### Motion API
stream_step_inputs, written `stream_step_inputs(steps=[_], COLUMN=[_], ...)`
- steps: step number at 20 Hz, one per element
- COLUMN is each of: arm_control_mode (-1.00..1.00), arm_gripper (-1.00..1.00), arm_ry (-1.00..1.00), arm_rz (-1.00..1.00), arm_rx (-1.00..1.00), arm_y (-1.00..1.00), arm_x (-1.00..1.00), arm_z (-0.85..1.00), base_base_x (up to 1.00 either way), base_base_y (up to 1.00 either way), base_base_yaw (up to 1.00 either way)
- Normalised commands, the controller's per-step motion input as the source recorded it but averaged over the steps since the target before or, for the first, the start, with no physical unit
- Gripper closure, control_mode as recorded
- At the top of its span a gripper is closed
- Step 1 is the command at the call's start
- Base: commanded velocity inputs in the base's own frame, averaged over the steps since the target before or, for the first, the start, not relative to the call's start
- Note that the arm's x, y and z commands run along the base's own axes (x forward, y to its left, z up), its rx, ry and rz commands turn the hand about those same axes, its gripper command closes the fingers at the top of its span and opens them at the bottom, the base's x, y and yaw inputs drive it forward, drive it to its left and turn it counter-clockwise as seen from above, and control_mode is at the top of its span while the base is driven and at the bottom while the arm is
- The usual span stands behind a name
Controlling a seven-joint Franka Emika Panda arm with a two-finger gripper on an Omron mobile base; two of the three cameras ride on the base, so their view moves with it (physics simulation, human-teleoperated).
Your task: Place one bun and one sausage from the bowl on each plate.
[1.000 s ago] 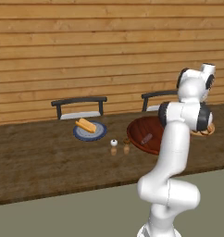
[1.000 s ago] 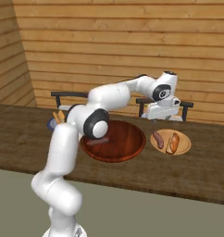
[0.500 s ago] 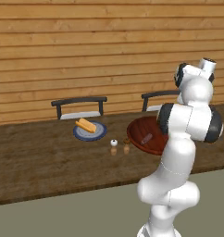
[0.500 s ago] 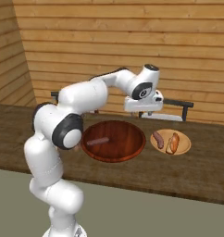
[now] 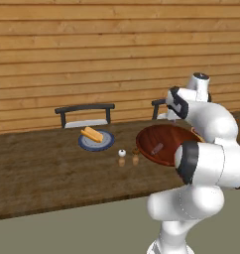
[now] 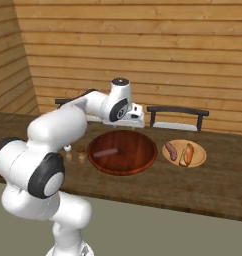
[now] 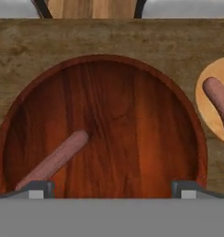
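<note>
The dark red-brown bowl holds one sausage. My gripper hovers open and empty over the bowl, looking straight down, its fingertips wide apart; the sausage lies toward the left fingertip in the hand view. On the tan-orange plate, right of the bowl, lie a sausage and a bun. The blue-grey plate to the left carries a bun.
Two small shakers stand on the wooden table between the blue plate and the bowl. Dark chairs stand behind the table against the plank wall. The table's back edge runs close behind the bowl.
The arm has swung from above the tan-orange plate to above the bowl, leftward in the right base view. The gripper stays open and empty.
</note>
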Motion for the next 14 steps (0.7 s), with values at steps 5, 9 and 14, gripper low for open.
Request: stream_step_inputs(steps=[5,9,14], arm_control_mode=[-1.0,-1.0,-1.0], arm_gripper=[-1.0,-1.0,-1.0], arm_ry=[0.16,0.32,0.26], arm_rz=[-0.4,-0.36,-0.23], arm_rx=[0.07,0.19,0.24], arm_y=[0.95,0.49,0.06], arm_x=[0.04,0.38,0.18], arm_z=[-0.02,-0.18,-0.7], base_base_x=[0.0,0.0,0.0], base_base_y=[0.0,0.0,0.0], base_base_yaw=[0.0,0.0,0.0])
